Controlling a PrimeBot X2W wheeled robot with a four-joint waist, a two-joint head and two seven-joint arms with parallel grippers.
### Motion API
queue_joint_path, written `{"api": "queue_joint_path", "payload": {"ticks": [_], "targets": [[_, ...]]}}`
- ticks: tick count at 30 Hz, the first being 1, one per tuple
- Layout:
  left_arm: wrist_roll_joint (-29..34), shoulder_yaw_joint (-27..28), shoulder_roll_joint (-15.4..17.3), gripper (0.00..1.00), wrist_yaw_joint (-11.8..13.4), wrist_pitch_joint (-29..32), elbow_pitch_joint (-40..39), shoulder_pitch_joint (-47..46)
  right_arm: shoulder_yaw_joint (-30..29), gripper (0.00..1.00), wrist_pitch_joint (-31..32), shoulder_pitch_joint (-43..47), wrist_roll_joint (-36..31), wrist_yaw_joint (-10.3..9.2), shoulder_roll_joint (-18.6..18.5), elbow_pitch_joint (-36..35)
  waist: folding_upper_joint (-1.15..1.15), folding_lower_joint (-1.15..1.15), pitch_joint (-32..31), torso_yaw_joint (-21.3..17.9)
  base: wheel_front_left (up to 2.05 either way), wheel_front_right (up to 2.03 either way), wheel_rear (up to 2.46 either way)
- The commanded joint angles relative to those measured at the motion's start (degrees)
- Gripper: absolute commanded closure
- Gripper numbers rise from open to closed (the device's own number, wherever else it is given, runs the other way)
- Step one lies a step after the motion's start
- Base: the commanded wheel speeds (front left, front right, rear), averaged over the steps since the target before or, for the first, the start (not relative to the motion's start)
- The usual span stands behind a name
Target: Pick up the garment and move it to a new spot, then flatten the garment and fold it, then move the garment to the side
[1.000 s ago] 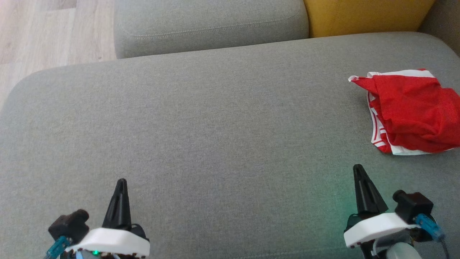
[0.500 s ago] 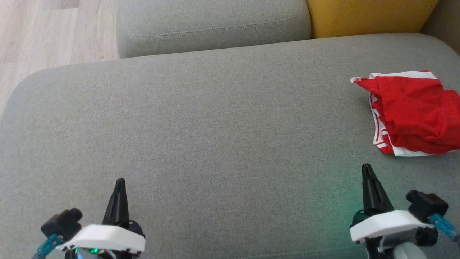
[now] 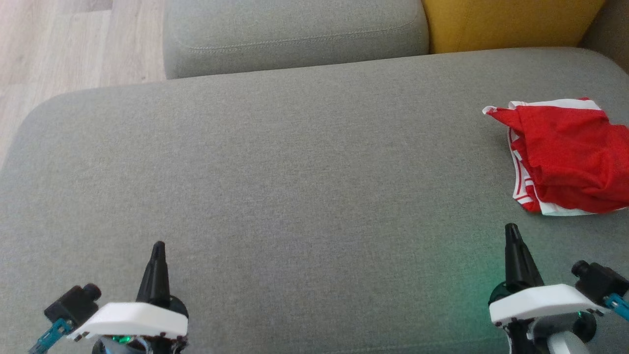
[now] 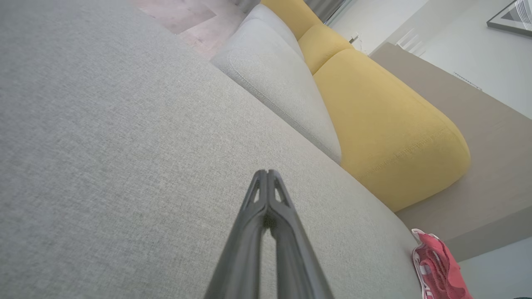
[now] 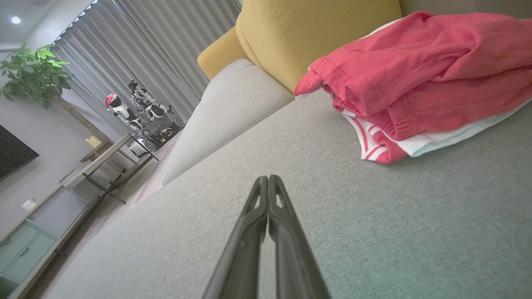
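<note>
Over the sofa [image 3: 314, 172], left pincer [image 3: 158, 245] and right pincer [image 3: 511, 227] are pressed together, garment [image 3: 565, 157] apart.

sofa seat [image 3: 295, 172]: matt grey woven cloth, slightly rough. garment [image 3: 570, 152]: thin red fabric, matt. floor [image 3: 59, 44]: smooth pale wood.

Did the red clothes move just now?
No. The garment keeps its distance from the yellow cushion; both slid slightly right in the head view together, so the camera moved.
</note>
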Motion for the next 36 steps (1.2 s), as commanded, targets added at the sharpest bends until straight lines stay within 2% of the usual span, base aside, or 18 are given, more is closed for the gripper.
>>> {"api": "queue_joint_path", "payload": {"ticks": [1,36], "targets": [[-1.8,1.4,0.8,1.0,-0.5,0.4,-1.5,-3.4,0.0,1.0,0.4,-3.2,2.4,0.04,-1.1,-2.1,0.0,0.0,0.0,0.1,0.0,0.0,0.0],[-21.6,4.8,1.0,1.0,-2.5,5.9,0.5,-6.2,-2.3,1.0,5.5,-4.6,27.0,0.07,-1.4,-2.9,0.0,0.0,-0.2,1.2,0.0,0.0,0.0]]}}
